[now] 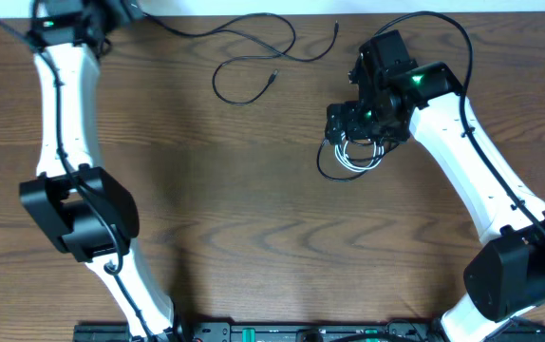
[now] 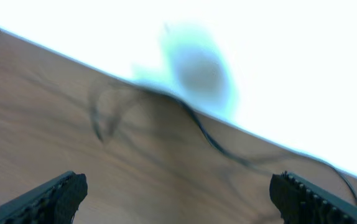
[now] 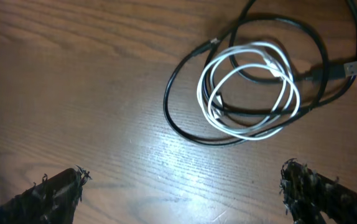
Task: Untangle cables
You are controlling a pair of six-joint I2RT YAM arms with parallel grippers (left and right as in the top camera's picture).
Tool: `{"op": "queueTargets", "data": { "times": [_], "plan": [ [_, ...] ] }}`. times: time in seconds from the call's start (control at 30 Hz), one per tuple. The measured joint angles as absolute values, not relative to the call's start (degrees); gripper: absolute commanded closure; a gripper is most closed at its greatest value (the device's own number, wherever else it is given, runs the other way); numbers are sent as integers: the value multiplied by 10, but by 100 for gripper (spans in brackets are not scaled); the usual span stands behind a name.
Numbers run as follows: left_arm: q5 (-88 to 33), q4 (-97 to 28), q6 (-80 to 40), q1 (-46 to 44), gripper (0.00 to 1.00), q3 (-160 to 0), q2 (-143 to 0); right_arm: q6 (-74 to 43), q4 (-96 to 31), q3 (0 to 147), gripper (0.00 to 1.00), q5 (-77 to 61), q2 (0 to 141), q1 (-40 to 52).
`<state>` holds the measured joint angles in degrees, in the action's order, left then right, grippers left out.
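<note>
A long black cable lies loosely spread at the table's far middle, one end running toward the left arm at the top left corner. A white cable is coiled in loops, tangled with a second black cable that rings it; this bundle lies right of centre. My right gripper hovers open well above the bundle, with nothing between its fingers. My left gripper is open and empty. Its view is blurred, with a black cable ahead near the table's far edge.
The wooden table ends at a white surface along the far edge. Both white arms reach in from the near side, the right arm crossing the right part. Thick black cords run along the arms.
</note>
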<state>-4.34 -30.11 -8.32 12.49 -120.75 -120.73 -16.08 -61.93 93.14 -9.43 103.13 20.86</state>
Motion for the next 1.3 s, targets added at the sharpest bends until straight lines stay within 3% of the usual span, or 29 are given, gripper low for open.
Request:
{"op": "queueTargets", "data": {
  "times": [0.57,0.77,0.97,1.0,1.03,1.13,1.3],
  "plan": [
    [-27,-87,4,177,4,-1206,-1399,-161,-593,931,1,-94,1031,209],
    [-26,-36,11,188,25,-1206,-1443,-161,-593,931,1,-93,1031,209],
    [-26,-8,16,196,59,-1206,-1477,-161,-593,931,1,-92,1031,209],
    [-26,-8,13,198,60,-1206,-1485,-161,-593,931,1,-92,1031,209],
    [-27,-8,17,201,71,-1206,-1491,-161,-593,931,1,-92,1031,209],
    [-26,-3,14,210,91,-1206,-1499,-161,-593,931,1,-92,1031,209],
    [-26,6,15,227,92,-1206,-1499,-162,-593,931,1,-92,1031,209]
  ]
}}
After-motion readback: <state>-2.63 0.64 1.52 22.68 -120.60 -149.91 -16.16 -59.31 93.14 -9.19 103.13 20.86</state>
